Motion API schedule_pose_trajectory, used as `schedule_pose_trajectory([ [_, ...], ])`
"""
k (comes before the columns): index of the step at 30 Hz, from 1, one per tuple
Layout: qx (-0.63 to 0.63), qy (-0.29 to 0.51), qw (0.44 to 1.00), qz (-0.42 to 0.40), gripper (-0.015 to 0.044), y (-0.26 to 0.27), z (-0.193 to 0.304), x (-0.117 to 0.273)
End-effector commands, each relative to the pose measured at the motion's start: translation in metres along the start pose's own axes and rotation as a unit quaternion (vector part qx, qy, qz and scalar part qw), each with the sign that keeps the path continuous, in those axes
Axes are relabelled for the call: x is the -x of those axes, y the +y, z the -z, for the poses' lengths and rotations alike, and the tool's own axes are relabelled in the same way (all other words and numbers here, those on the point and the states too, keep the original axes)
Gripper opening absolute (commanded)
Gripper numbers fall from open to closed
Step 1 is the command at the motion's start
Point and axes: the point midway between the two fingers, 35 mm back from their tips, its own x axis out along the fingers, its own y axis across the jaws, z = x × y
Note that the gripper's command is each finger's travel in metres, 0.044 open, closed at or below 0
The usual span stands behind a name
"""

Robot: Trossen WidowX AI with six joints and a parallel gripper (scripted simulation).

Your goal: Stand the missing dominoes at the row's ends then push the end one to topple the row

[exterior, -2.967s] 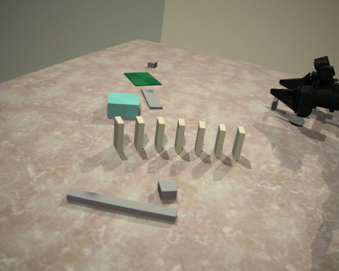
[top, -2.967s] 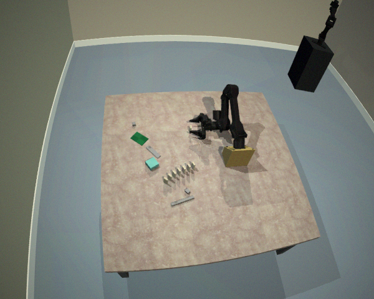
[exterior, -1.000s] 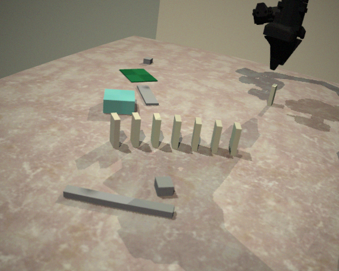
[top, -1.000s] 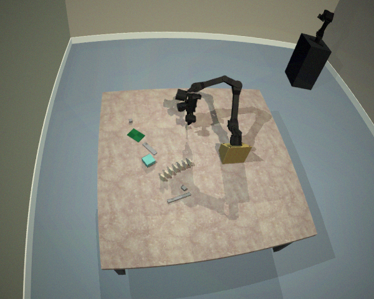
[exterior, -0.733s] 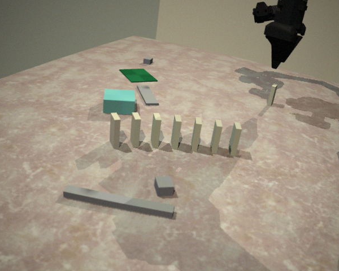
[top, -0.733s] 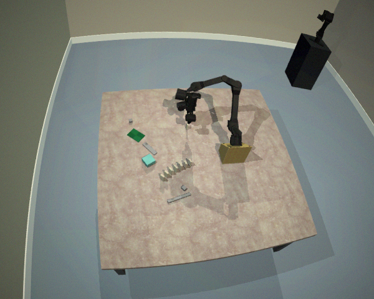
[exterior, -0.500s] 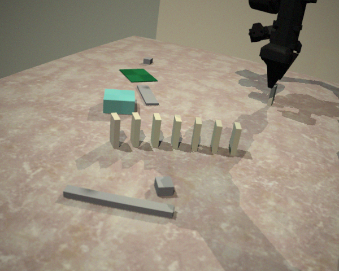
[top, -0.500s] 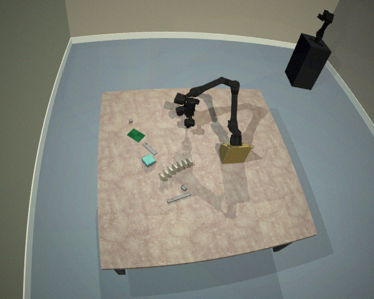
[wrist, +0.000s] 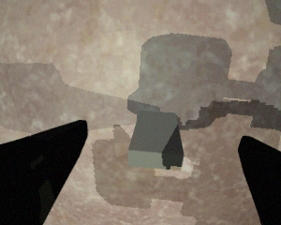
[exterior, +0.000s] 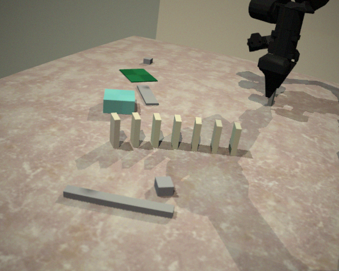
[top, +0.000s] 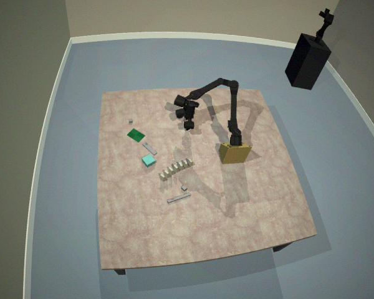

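A row of several cream dominoes (top: 163,177) (exterior: 175,132) stands upright and evenly spaced near the middle of the table. A separate domino (exterior: 270,101) (wrist: 154,133) stands upright behind the row's right end in the exterior view, in shadow. My gripper (top: 188,128) (exterior: 269,95) (wrist: 164,136) is open and points down over this separate domino. In the wrist view the domino shows between the two spread fingers, with a gap on each side. In the exterior view the near finger hides its upper part. In the top view the arm hides it.
A turquoise block (top: 148,160) (exterior: 118,101) is near the row's left end. Beyond it are a flat grey bar (top: 149,148) (exterior: 147,95), a green mat (top: 136,135) (exterior: 138,75) and a small grey block (top: 130,121) (exterior: 147,61). A grey cube (top: 184,187) (exterior: 164,186) and long bar (top: 179,197) (exterior: 118,201) lie in front.
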Motion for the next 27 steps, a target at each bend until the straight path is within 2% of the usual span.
schedule_pose_trajectory([
  [1,0.006,0.005,1.000,-0.004,0.0414,0.004,0.003,-0.006],
  [13,0.006,0.005,1.000,-0.004,0.0107,0.004,0.003,-0.006],
  [23,0.006,0.005,1.000,-0.004,0.0107,0.004,0.002,-0.003],
  [27,0.004,0.006,1.000,-0.011,0.0107,0.006,-0.007,0.052],
])
